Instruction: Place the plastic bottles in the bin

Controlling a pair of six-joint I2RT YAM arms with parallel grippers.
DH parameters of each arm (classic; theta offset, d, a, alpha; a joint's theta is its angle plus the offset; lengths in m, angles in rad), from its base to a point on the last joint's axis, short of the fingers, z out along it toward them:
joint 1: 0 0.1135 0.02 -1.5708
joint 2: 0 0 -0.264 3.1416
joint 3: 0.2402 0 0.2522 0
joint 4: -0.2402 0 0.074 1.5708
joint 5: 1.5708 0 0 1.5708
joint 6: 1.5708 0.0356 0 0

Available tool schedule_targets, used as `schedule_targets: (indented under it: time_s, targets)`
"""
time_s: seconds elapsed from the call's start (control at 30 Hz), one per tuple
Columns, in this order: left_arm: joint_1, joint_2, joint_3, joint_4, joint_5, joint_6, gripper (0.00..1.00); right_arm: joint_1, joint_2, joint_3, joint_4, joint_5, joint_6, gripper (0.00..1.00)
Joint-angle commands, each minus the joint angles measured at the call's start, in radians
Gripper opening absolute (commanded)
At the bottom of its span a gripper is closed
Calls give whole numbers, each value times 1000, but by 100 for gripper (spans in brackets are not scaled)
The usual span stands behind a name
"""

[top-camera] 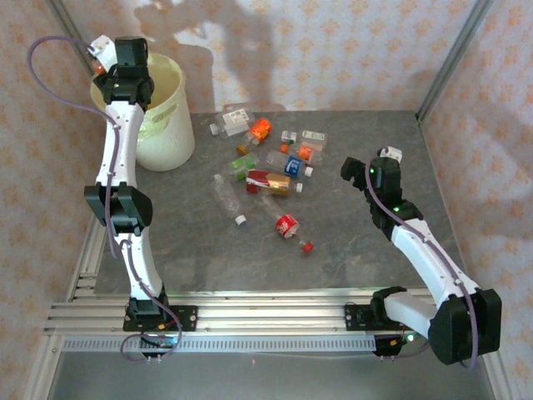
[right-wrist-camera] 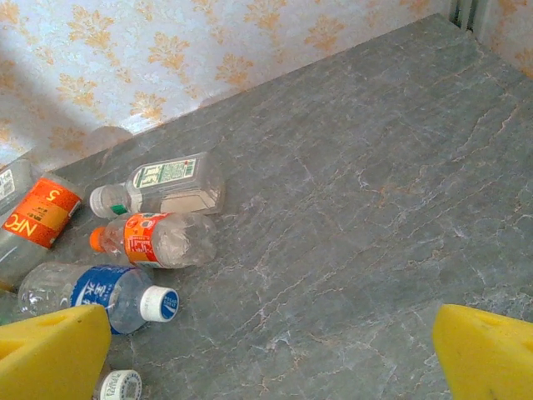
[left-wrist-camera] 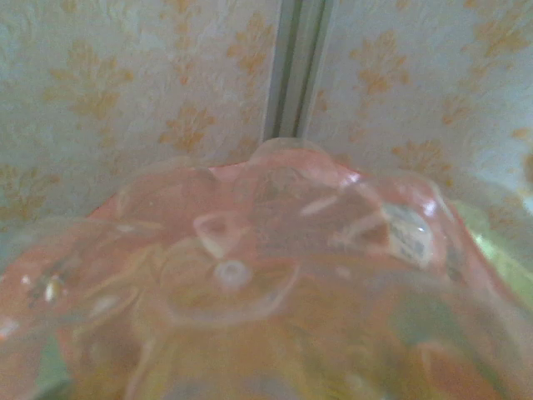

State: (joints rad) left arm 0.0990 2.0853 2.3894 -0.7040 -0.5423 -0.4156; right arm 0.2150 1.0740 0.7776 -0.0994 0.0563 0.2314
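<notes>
Pressed close against the left wrist camera, a crushed bottle (left-wrist-camera: 250,283) of clear plastic with an orange-pink tint is seen, blurred. From above, the left fingers (top-camera: 106,73) are seen over the far left rim of the bin (top-camera: 171,125); whether they are clenched on the bottle or released cannot be told. The right fingers (right-wrist-camera: 54,350) are spread wide with nothing between them, above bare desk (top-camera: 358,250) well to the right of the bin. The other plastic bottles (top-camera: 271,162) are scattered on the desk near the bin's right side, between it and the right fingers; a blue-labelled bottle (right-wrist-camera: 100,292) with a white cap lies closest to those fingers.
</notes>
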Motion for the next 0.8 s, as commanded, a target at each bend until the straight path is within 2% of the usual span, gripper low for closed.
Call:
schedule_targets:
  time_s: [0.0, 0.17, 0.27, 0.57, 0.77]
  targets:
    - [13, -9, 55, -109, -37, -96, 72, -2, -3, -3, -16, 1, -17, 99]
    - [14, -9, 89, -167, -20, -149, 90, -2, 4, 2, -19, -11, -11, 99]
    - [14, -25, 90, -166, -1, -155, 95, -2, 9, 3, -19, -19, -7, 99]
    - [0, -77, 85, -155, 97, -156, 99, -2, 20, 3, -24, -22, 14, 99]
    - [-73, -102, 81, -146, 116, -84, 100, -2, 27, 8, -32, -11, 32, 99]
